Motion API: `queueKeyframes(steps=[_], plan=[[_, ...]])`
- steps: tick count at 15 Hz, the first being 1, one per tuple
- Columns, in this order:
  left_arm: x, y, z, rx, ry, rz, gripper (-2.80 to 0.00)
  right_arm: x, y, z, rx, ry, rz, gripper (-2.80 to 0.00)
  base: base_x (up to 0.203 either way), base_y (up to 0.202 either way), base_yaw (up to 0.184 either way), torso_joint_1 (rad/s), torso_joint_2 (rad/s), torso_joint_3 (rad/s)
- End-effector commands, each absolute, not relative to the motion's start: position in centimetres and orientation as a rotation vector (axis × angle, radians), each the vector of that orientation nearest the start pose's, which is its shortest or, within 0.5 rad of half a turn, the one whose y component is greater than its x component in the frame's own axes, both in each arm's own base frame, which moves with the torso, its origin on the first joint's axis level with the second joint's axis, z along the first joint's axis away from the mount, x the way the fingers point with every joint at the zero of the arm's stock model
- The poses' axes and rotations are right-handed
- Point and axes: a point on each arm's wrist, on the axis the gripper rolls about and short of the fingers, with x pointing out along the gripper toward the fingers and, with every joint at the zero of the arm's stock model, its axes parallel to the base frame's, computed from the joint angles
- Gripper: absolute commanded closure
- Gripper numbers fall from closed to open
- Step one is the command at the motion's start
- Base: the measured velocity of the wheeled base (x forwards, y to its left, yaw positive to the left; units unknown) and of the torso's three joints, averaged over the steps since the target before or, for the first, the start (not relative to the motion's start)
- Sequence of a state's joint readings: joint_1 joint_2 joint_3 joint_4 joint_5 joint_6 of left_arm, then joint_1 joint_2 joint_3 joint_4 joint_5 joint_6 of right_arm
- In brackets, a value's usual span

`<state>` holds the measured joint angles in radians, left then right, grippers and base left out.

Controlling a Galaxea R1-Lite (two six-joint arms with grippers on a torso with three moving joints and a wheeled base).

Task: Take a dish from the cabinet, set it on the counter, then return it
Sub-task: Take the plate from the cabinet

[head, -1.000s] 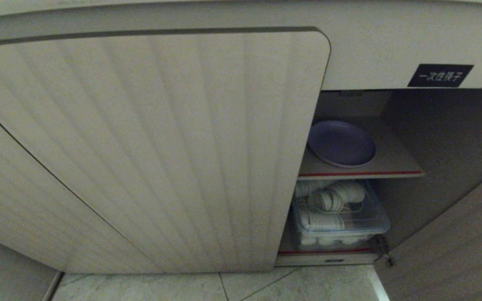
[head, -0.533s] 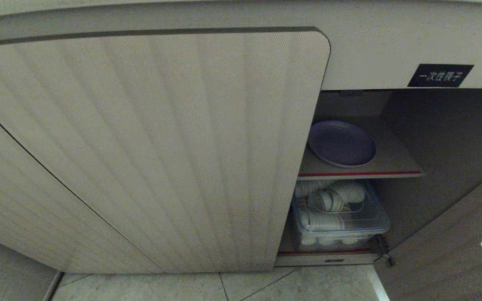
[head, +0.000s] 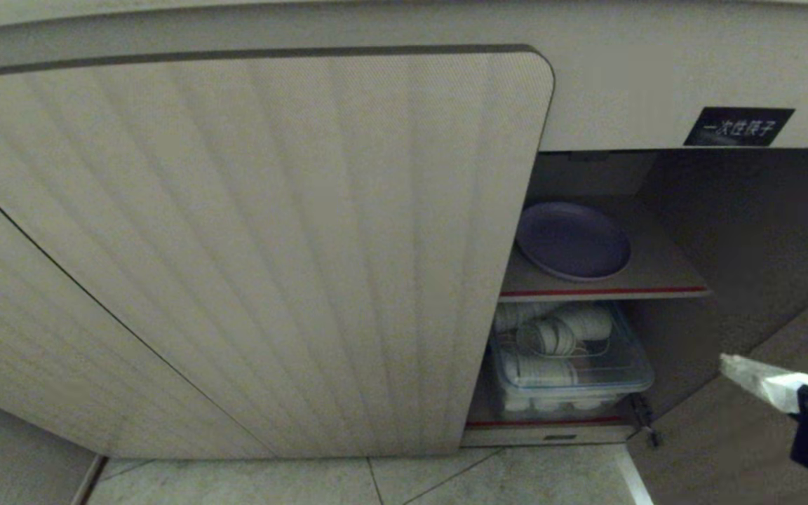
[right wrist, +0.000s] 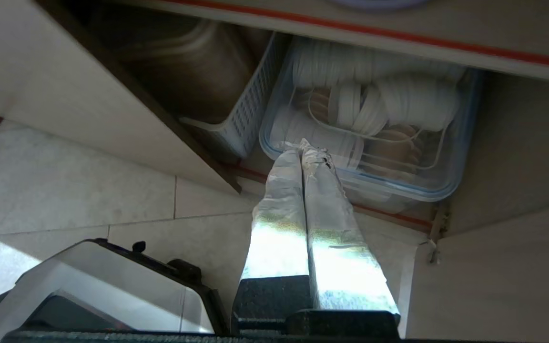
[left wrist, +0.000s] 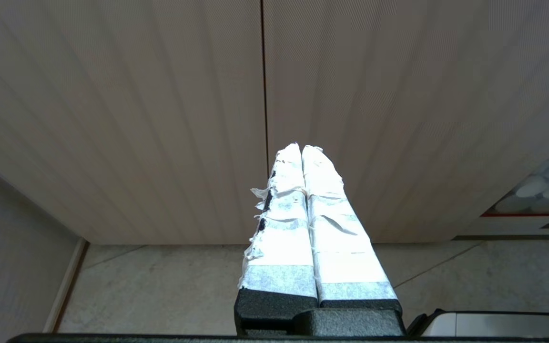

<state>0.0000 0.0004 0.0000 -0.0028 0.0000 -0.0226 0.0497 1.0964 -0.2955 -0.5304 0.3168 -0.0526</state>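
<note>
The lavender dish point(head: 572, 240) lies flat on the red-edged upper shelf point(head: 656, 280) of the open cabinet point(head: 257, 245); a sliver of the dish point(right wrist: 379, 4) also shows in the right wrist view. My right gripper point(head: 724, 361) comes in at the lower right, shut and empty, below and to the right of the dish. In the right wrist view the right gripper point(right wrist: 301, 145) points at the lower shelf's box. My left gripper point(left wrist: 300, 146) is shut and empty, parked facing the closed ribbed doors. The counter top is out of view.
A clear plastic box point(head: 628, 382) of white bowls fills the lower shelf, with a white slotted basket point(right wrist: 241, 119) beside it. The open right door point(head: 762, 435) stands close to my right arm. A black label point(head: 738, 126) sits above the opening, and there is tiled floor point(head: 446, 480) below.
My right gripper has entered the head view from the lower right and moved up and left toward the open cabinet. The dish and the left arm have not moved.
</note>
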Motion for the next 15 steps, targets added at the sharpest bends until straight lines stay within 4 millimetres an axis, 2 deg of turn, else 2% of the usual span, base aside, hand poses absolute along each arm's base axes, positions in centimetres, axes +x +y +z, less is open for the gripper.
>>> queueKeyframes(steps=[1,7,11,15], plan=[[-2.3,0.0,7.6,-0.023,-0.003,0.000,0.00,16.4,1.6,14.9,0.001,0.366,0.373,0.00,0.000,0.000,0.000,0.000,0.00,0.000],[-2.3,0.0,7.6,-0.023,-0.003,0.000,0.00,20.6,1.6,14.1,0.051,0.423,0.293,0.00,0.000,0.000,0.000,0.000,0.00,0.000],[-2.3,0.0,7.6,-0.023,-0.003,0.000,0.00,23.3,1.6,14.7,0.081,0.412,0.229,0.00,0.000,0.000,0.000,0.000,0.00,0.000],[-2.3,0.0,7.6,-0.023,-0.003,0.000,0.00,25.2,1.9,14.8,0.080,0.406,0.222,0.00,0.000,0.000,0.000,0.000,0.00,0.000]])
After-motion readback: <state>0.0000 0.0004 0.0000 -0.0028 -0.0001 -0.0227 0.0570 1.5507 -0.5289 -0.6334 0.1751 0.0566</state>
